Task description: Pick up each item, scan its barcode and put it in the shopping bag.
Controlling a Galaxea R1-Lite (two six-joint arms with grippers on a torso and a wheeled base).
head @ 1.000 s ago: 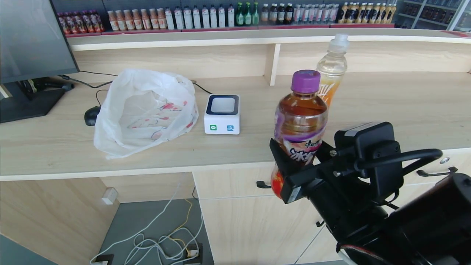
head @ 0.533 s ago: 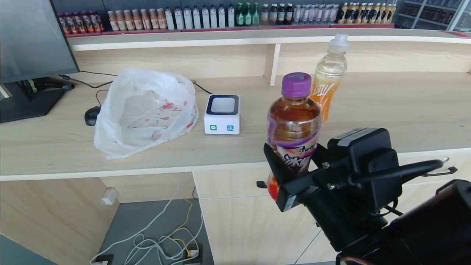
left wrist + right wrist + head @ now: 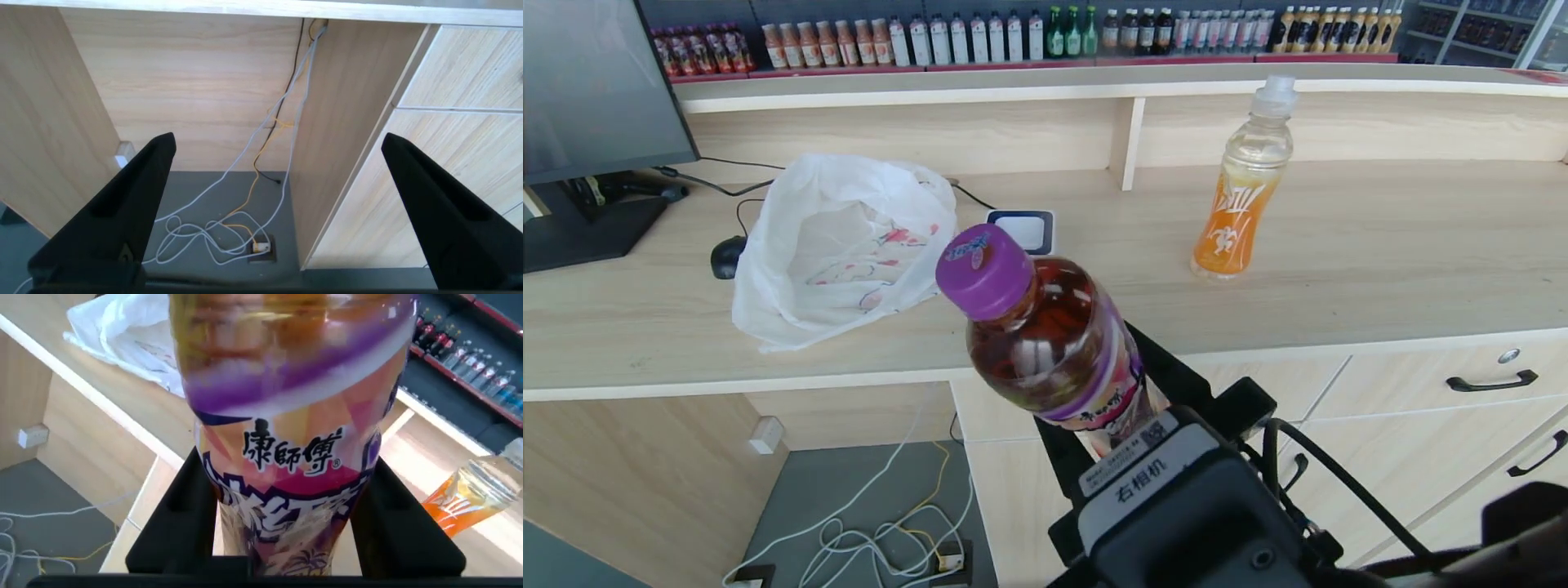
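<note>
item: purple-capped tea bottle [image 3: 1045, 343], clamped at its label between the jaws of the right gripper [image 3: 290, 518], tipped cap-forward. scanner [image 3: 1023, 229]: just beyond the cap, on the counter [image 3: 1339, 269]. shopping bag [image 3: 841, 245]: ahead of the gripper, to its left. orange bottle [image 3: 1241, 204]: ahead, to its right, standing, not yet handled. left gripper [image 3: 278, 212]: fingers apart, holding nothing, below the counter. step, as judged: scanning. next: bring the label's barcode over the scanner window, then bag.
</note>
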